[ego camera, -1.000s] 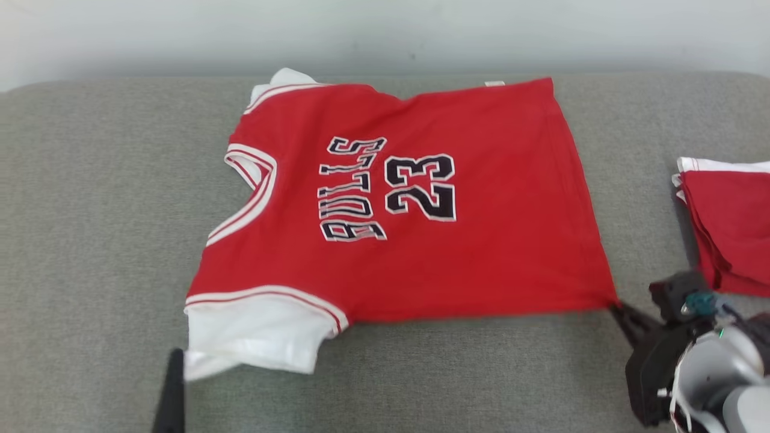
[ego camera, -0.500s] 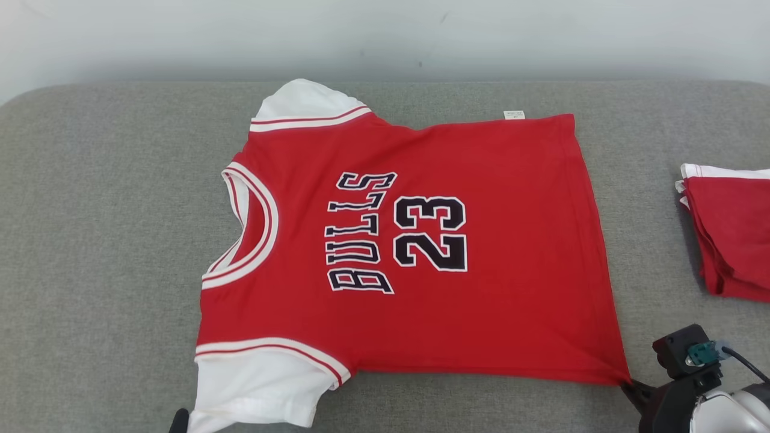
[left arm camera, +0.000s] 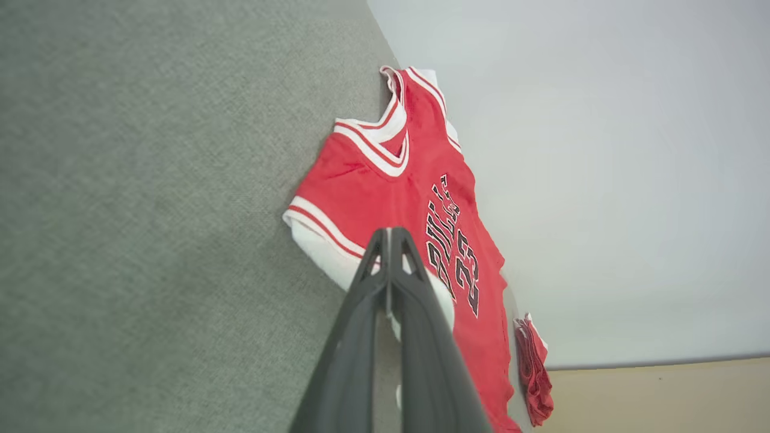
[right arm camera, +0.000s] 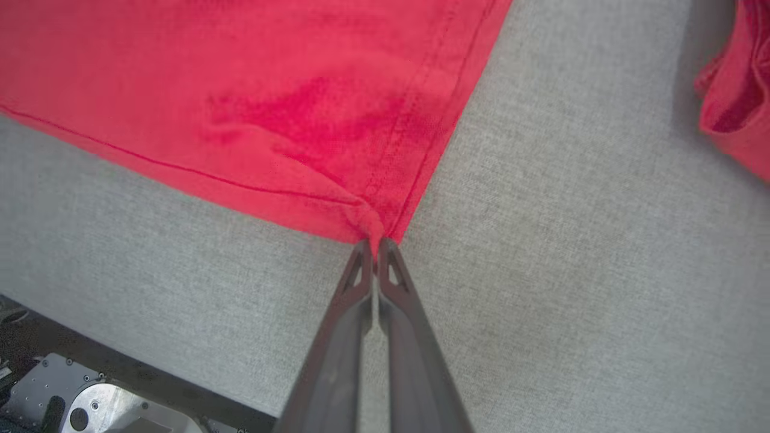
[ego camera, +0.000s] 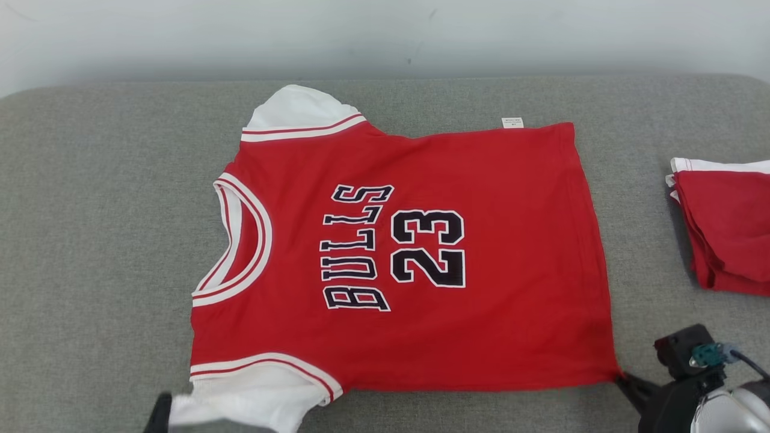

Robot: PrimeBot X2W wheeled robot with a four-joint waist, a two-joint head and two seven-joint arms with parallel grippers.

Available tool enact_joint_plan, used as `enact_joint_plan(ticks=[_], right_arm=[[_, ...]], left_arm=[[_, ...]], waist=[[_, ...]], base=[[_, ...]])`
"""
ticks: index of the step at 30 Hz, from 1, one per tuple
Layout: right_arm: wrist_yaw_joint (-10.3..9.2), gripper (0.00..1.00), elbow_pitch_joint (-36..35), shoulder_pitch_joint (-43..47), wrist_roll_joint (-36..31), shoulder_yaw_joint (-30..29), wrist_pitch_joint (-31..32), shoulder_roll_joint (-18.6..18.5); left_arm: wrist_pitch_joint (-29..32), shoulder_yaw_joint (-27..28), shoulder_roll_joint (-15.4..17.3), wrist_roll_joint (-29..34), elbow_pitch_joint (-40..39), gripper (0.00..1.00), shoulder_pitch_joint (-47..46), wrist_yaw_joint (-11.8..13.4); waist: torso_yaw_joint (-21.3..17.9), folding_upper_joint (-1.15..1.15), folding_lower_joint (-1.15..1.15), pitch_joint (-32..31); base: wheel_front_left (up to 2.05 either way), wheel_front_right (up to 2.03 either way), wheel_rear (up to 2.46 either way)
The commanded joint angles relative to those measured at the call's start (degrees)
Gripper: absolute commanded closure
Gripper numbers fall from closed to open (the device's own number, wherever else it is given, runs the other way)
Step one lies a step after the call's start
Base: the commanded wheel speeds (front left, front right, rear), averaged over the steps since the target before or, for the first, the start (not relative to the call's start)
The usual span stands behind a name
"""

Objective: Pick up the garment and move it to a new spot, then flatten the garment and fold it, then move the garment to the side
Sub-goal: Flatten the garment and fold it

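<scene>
The garment is a red jersey with white sleeves and "BULLS 23" in dark letters. It lies spread flat on the grey cushion, neck to my left. My left gripper is at the near left, shut on the near white sleeve. In the left wrist view its closed fingers lie over that sleeve of the garment. My right gripper is shut on the near hem corner. The right wrist view shows the red garment bunching into the closed tips of my right gripper.
A stack of folded red and white garments lies at the right edge of the cushion, also seen as the red stack in the right wrist view. A pale wall runs behind the cushion. Part of my base lies below the cushion's near edge.
The garment has been drawn toward me by both grippers and now lies flatter. The far white sleeve, tucked before, has come out flat.
</scene>
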Motion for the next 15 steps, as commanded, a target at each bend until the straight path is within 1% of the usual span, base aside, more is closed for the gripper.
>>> enact_joint_plan(ticks=[1, 4, 7, 9, 15], right_arm=[[-0.14, 1.0, -0.06, -1.36, -0.51, -0.13, -1.05, -0.09], [-0.14, 1.0, 0.32, -4.1, -1.03, 0.62, -3.33, -0.5], [-0.14, 1.0, 1.62, -7.3, -0.64, 1.94, -5.81, -0.6], [-0.14, 1.0, 2.33, -8.3, -0.52, 2.35, -6.59, -0.66], [-0.14, 1.0, 6.26, -13.83, -0.93, 3.38, -11.46, -0.72]], left_arm=[[-0.38, -0.06, 0.41, 1.26, -0.65, 1.0, -2.21, 0.05], [-0.41, -1.14, 0.72, 3.54, -0.68, 1.0, -6.92, 0.05], [-0.02, -2.44, 1.02, 6.21, 1.39, 1.0, -12.66, 0.05], [0.11, -3.0, 0.97, 6.85, 2.34, 1.0, -14.48, 0.05], [-0.34, -5.16, -0.81, 12.09, 8.7, 1.0, -25.52, 0.06]], waist=[[0.04, 0.0, 0.0, 0.17], [0.24, 0.0, 0.0, 0.54], [0.55, 0.0, 0.0, 1.0], [0.62, 0.0, 0.0, 1.12], [1.55, 0.0, 0.0, 2.59]], base=[[0.0, 0.0, 0.0], [0.0, 0.0, 0.0], [0.0, 0.0, 0.0], [0.0, 0.0, 0.0], [0.0, 0.0, 0.0]])
